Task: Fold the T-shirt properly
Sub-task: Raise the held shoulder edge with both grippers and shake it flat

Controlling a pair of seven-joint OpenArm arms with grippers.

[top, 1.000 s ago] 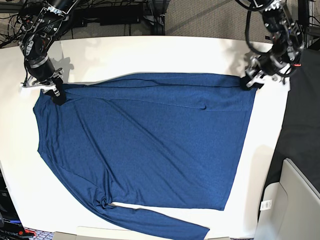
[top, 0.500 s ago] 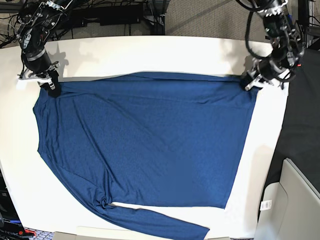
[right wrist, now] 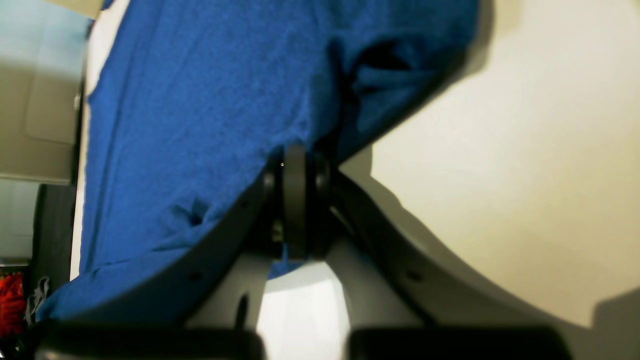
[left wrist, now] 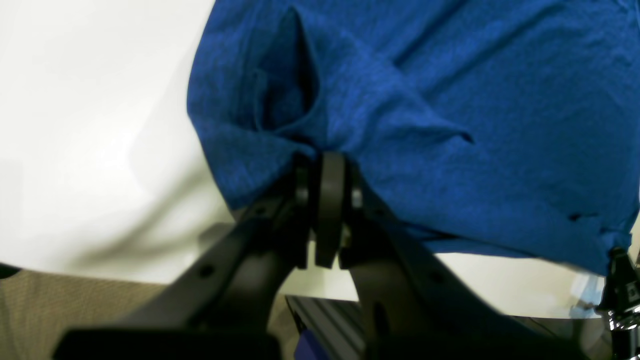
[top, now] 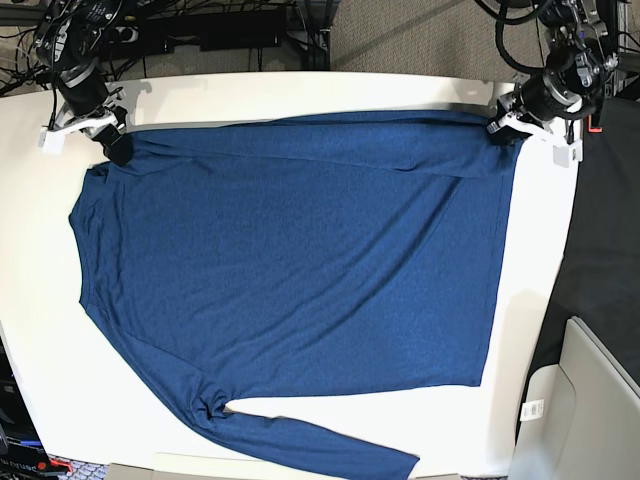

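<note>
The dark blue T-shirt (top: 290,260) lies spread over the white table (top: 300,95), one long sleeve along the front edge. My left gripper (top: 503,128), at the base view's right, is shut on the shirt's far right corner; its wrist view shows the fingers (left wrist: 327,170) pinching bunched blue fabric (left wrist: 400,100). My right gripper (top: 115,145), at the base view's left, is shut on the far left corner; its wrist view shows the fingers (right wrist: 295,165) clamped on fabric (right wrist: 210,100). The collar tag is hidden.
Cables and dark gear (top: 220,25) sit beyond the table's far edge. A grey bin with a label (top: 585,400) stands off the table at the lower right. A black surface (top: 600,240) borders the table's right side.
Both grippers have pulled the shirt's far edge away toward the back of the table. The fold along that edge is still there and the cloth has a new diagonal crease.
</note>
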